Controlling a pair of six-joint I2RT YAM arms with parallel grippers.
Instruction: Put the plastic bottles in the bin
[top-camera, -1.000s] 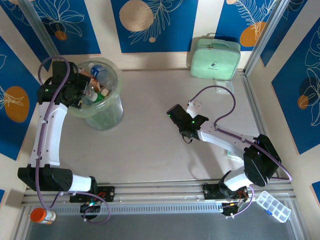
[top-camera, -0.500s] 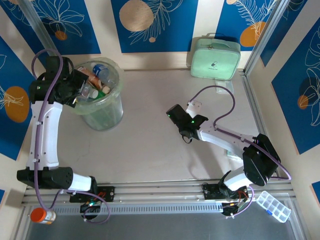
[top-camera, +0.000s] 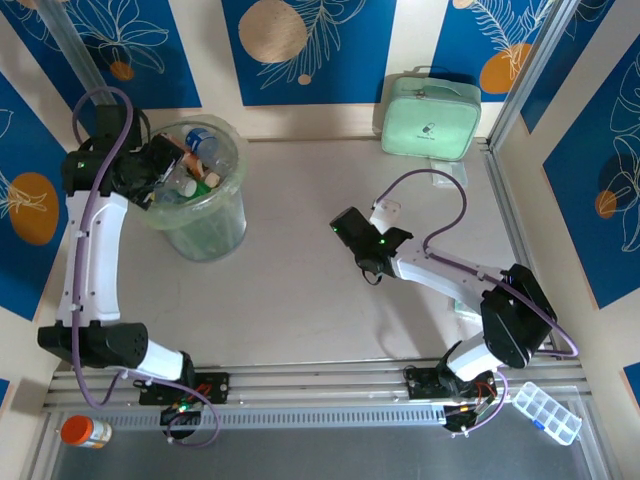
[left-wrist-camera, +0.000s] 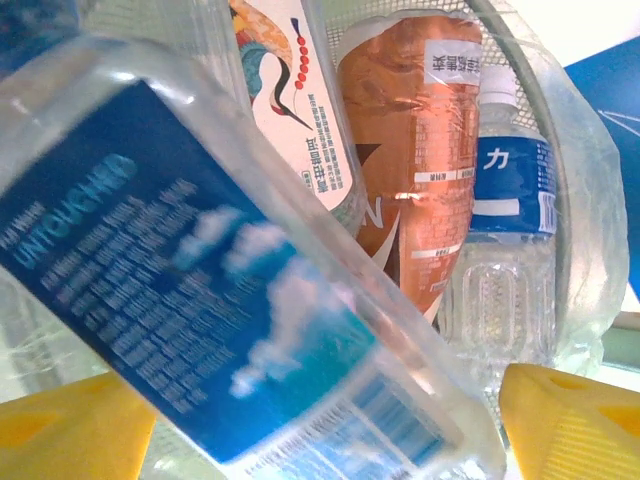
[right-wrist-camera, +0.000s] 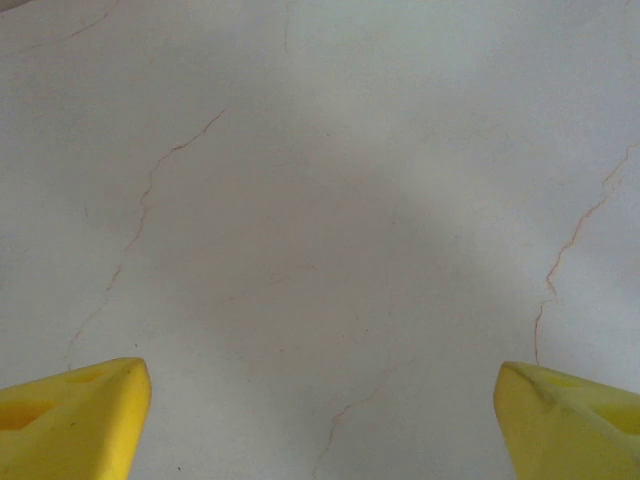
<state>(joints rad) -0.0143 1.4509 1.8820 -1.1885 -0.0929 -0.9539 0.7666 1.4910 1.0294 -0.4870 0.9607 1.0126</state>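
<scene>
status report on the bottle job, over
Left gripper open at bin, blue-labelled bottle just ahead of it. Right gripper open over table. Nothing seen blocking.

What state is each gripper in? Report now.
Left gripper: open, a blue-labelled bottle lying loose in front of it, over the bin.
Right gripper: open, empty, above the table.

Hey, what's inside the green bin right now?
Plastic bottles: a blue-labelled bottle, an orange-labelled bottle, a white-capped bottle and a bird-print bottle. Whatever lies lower in the bin is covered by them and the left end effector.
</scene>
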